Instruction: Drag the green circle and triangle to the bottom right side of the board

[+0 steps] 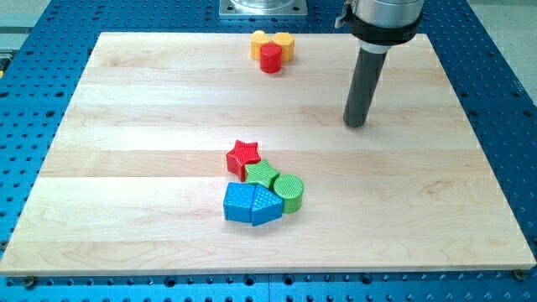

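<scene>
Our tip (356, 124) (bare, touching nothing) stands well apart; the green circle (289, 191) sits still in the cluster.

Arm above the rod (367, 80) cut off by the view's top edge, likewise the metal base plate (263, 7) beyond the board's far edge. Yellow blocks (273, 42) near the board's top edge partly hidden behind the red cylinder (269, 58), shapes and number not clear. In the cluster toward the board's bottom edge, green block (262, 174) partly covered by the red star (243, 155), the green circle (289, 192) and the blue blocks, so shape not certain; seam between the two blue blocks (252, 203) hard to read.
</scene>
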